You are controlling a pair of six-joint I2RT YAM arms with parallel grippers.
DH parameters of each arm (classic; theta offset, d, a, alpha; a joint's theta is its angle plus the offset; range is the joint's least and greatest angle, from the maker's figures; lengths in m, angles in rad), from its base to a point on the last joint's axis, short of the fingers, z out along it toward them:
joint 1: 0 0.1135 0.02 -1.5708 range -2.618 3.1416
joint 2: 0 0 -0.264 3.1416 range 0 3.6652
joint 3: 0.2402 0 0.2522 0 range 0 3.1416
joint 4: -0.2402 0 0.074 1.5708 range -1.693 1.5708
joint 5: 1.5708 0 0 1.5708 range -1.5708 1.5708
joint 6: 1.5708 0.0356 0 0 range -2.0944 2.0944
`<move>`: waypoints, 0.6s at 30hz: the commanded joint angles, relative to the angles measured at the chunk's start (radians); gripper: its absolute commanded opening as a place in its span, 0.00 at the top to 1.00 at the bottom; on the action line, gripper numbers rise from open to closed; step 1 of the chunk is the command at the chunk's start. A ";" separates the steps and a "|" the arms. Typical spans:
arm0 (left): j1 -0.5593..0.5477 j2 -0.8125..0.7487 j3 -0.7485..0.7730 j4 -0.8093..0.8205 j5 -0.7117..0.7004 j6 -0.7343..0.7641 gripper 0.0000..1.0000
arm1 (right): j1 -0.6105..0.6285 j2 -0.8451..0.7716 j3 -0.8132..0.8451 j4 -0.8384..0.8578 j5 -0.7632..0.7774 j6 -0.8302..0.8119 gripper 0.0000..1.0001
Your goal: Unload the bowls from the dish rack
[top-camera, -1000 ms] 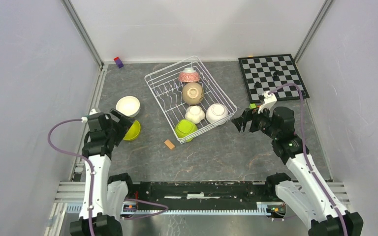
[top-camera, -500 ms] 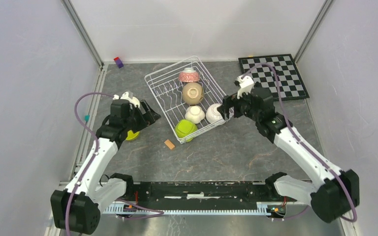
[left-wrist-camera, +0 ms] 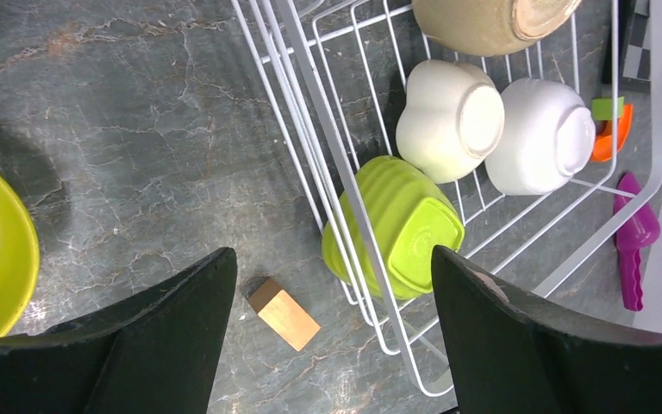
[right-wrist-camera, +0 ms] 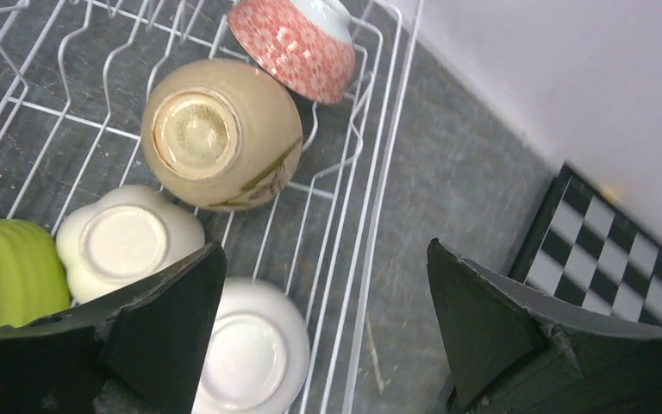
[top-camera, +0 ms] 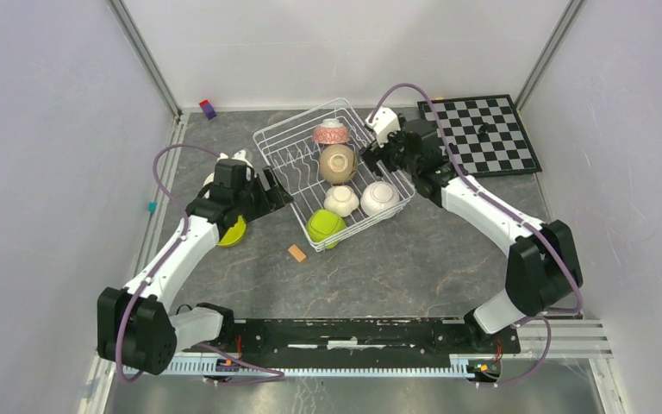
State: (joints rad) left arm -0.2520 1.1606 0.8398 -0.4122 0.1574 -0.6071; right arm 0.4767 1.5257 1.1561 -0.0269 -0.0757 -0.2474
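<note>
The large white wire dish rack [top-camera: 284,194] is sitting slantwise in the middle of the dark grey marbled bench [top-camera: 396,267], and five bowls are resting inside it. A red floral-patterned bowl [top-camera: 331,131] is leaning tilted at the far end. Just nearer, a tan glazed bowl [top-camera: 338,163] is lying with its foot ring turned up. Nearer again, a cream lobed, squarish bowl [top-camera: 341,200] and a round white bowl [top-camera: 380,198] are sitting side by side, both upside down. A lime green ribbed bowl [top-camera: 325,227] is lying in the rack's near corner, against the left-hand wires. A second, smooth lime green bowl [top-camera: 234,233] is sitting on the bench left of the rack, partly hidden under the left arm.

The left gripper [top-camera: 277,191] is hovering just beside the rack's left rim, its jaws spread wide and gripping nothing. In the left wrist view the ribbed green bowl is showing in and above the gap between them. The right gripper [top-camera: 371,158] is hanging over the rack's far right side, close to the tan bowl, its jaws likewise gaping and empty.

A small tan wooden block [top-camera: 297,253] is lying on the bench near the rack's near corner. A black-and-white chessboard [top-camera: 478,134] is lying at the far right, apart from the rack. A magenta plastic scoop [left-wrist-camera: 633,237] is lying by the rack's right-hand corner.
</note>
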 commanded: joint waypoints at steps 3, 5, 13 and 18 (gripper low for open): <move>-0.044 0.058 0.059 0.043 -0.050 -0.019 0.13 | 0.015 0.115 0.156 0.179 -0.146 -0.291 0.06; -0.071 0.082 0.064 0.050 -0.073 -0.038 0.14 | 0.015 0.194 0.275 0.122 -0.190 -0.320 0.07; -0.133 0.177 0.117 0.053 -0.148 -0.062 0.28 | 0.025 0.437 0.567 0.029 -0.228 -0.428 0.08; -0.147 0.224 0.142 0.054 -0.118 -0.057 0.45 | 0.044 0.527 0.624 -0.010 -0.206 -0.505 0.06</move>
State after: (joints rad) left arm -0.3855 1.3567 0.9287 -0.3923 0.0490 -0.6350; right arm 0.4999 1.9968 1.7195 -0.0025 -0.2771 -0.6628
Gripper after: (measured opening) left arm 0.602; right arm 0.931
